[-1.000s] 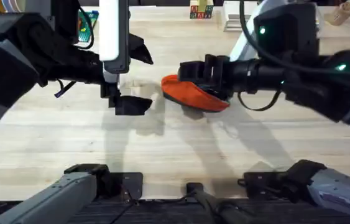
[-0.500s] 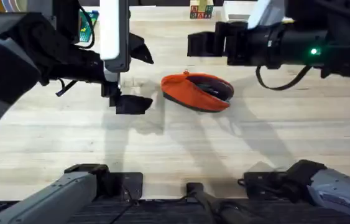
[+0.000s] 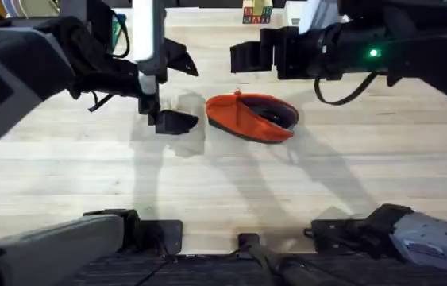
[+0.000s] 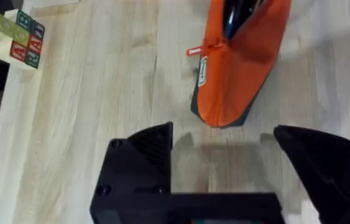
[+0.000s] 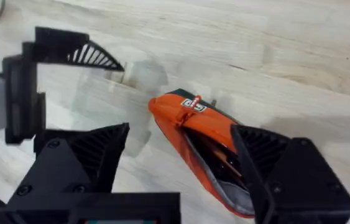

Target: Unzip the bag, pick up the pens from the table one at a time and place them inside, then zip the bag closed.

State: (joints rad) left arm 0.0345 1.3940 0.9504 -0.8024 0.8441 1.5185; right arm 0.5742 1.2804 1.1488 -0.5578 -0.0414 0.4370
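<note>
The orange bag (image 3: 239, 119) lies on the table (image 3: 223, 191) with its zipper undone and its dark inside showing. The red zipper pull (image 4: 196, 51) sits at the end nearest my left gripper. Slim dark shapes that look like the pens (image 5: 222, 163) lie inside the opening, mostly hidden. My left gripper (image 3: 175, 121) hangs low just left of the bag, open and holding nothing (image 4: 224, 146). My right gripper (image 3: 247, 57) is raised behind the bag, open and empty (image 5: 179, 129), with the bag below and between its fingers in the right wrist view.
Lettered toy blocks (image 3: 256, 13) stand at the table's far edge, also seen as blocks (image 4: 16, 40) in the left wrist view. A white object (image 3: 302, 24) sits at the back right. Bare planks stretch in front of the bag.
My right gripper has lifted off the bag and drawn back toward the far edge, leaving the bag lying open. My left gripper has edged a little farther away.
</note>
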